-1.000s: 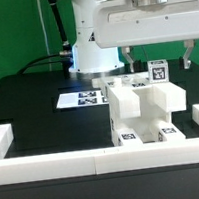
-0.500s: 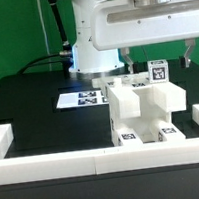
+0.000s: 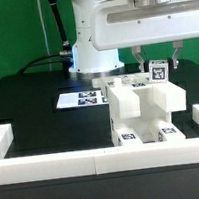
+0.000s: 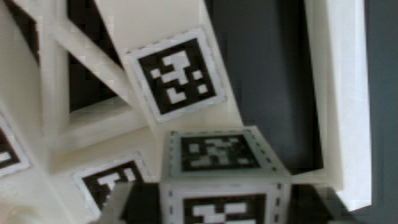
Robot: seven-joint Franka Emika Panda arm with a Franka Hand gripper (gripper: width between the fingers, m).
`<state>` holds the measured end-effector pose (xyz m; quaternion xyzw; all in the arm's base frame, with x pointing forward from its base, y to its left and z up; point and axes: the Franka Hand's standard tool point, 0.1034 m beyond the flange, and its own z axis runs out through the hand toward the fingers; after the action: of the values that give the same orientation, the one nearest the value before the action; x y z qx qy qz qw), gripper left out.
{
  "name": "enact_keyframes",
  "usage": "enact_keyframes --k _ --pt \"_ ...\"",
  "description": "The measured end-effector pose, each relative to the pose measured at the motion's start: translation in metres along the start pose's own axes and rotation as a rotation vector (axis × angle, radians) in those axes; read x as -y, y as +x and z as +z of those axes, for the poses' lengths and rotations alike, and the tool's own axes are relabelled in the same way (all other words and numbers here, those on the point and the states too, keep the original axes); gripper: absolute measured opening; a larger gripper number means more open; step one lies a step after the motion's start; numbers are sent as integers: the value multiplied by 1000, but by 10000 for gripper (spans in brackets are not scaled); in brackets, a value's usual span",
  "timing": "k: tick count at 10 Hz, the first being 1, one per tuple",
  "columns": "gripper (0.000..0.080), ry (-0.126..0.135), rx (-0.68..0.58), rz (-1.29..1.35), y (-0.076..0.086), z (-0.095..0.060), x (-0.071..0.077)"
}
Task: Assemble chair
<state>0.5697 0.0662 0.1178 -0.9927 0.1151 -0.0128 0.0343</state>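
Gripper (image 3: 158,62) clamped the small tagged block (image 3: 159,72) at the upper rear of the part-built chair (image 3: 139,113); chair stood on the black table (image 3: 33,111) inside white border rails (image 3: 55,165), near marker board (image 3: 79,96).

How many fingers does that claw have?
2: one finger at the exterior view's left of the small tagged block, one at its right, pinching it. Neither is hidden.

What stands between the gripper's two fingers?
A small tagged white block, shown in the exterior view; the gripper is shut on it.
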Motion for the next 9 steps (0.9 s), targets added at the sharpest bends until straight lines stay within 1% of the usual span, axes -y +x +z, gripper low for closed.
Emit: enact_keyframes --k 3,6,7,9 --pt "285 1 0 105 0 0 0" --pt "287 1 0 325 0 0 0" --pt "287 1 0 357 0 0 0" --pt "287 3 1 533 0 0 1"
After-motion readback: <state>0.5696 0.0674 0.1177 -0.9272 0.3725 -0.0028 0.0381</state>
